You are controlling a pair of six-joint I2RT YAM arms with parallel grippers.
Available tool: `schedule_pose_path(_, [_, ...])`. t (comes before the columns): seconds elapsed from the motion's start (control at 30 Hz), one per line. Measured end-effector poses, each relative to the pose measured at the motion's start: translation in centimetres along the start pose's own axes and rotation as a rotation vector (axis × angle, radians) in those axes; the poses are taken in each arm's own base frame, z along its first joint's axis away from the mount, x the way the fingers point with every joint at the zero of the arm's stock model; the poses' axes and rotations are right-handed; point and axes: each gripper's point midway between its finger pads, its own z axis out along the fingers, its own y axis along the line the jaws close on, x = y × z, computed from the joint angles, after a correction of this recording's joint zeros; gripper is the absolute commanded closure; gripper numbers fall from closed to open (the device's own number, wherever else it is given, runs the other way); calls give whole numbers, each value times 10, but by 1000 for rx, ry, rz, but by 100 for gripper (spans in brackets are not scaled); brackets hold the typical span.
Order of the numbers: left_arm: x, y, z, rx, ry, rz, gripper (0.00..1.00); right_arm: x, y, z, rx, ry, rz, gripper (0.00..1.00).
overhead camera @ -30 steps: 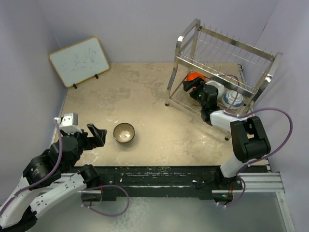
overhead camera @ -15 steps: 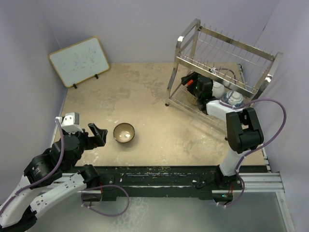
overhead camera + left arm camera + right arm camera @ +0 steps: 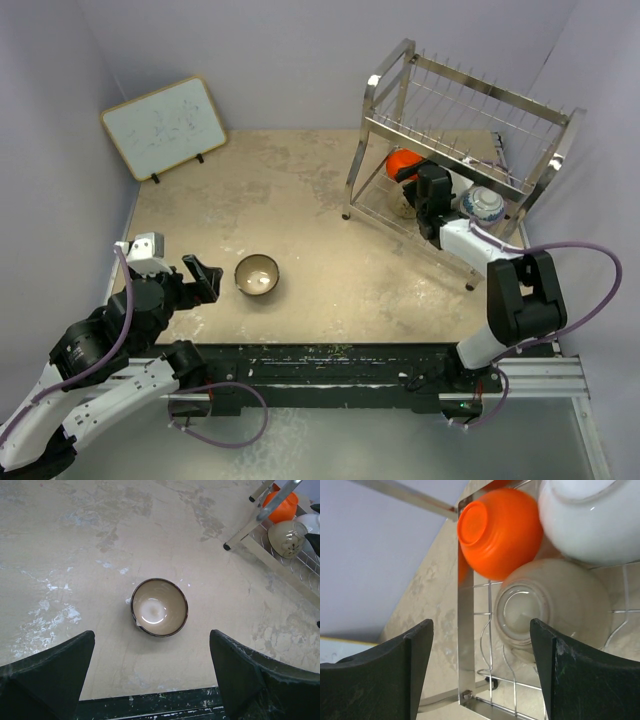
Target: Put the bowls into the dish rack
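Note:
The tan-brown bowl (image 3: 257, 274) with a pale inside stands upright on the table; it also shows in the left wrist view (image 3: 159, 607). My left gripper (image 3: 203, 277) is open and empty just left of it, jaws wide (image 3: 152, 647). The silver wire dish rack (image 3: 378, 88) stands at the back right. On its lower tier lie the orange-red bowl (image 3: 403, 160), a pale beige bowl (image 3: 405, 210), the white bowl (image 3: 590, 515) and the blue-and-white bowl (image 3: 484, 205). My right gripper (image 3: 424, 183) is open and empty (image 3: 481, 640), close to the beige bowl (image 3: 550, 605) and orange-red bowl (image 3: 500, 530). No black bowl is in view.
A wood-framed whiteboard (image 3: 163, 127) leans on the wall at the back left. The rack's flat frame bar (image 3: 465, 630) and wires lie between my right fingers. The rack's corner foot (image 3: 227, 545) rests on the table. Walls close in on both sides.
My right gripper has drawn back rightward from the rack's left end, and the orange-red bowl it covered shows again. The left arm and the tan-brown bowl have not moved.

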Motion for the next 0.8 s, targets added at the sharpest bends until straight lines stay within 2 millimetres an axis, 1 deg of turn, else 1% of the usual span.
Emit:
schedule_pose_path(0.1, [0,0,0,0,0,0,1,-7,-4,-3,4,-25,-8,19])
schedule_pose_path(0.23, [0,0,0,0,0,0,1,-8,-5,-3,3,-26,-52,20])
schedule_pose_path(0.37, [0,0,0,0,0,0,1,-11,-7,-3,12,-39,-124,20])
schedule_pose_path(0.47, [0,0,0,1,-1,-1,1,-18,-9,-2,40,-63,-188,20])
schedule_pose_path(0.57, [0,0,0,1,-1,0,1,-22,-7,6,62,-73,-264,20])
schedule_pose_path(0.67, [0,0,0,2,-1,1,1,-16,-6,16,77,-49,-346,21])
schedule_pose_path(0.8, [0,0,0,2,-1,1,1,-6,0,31,78,-12,-436,25])
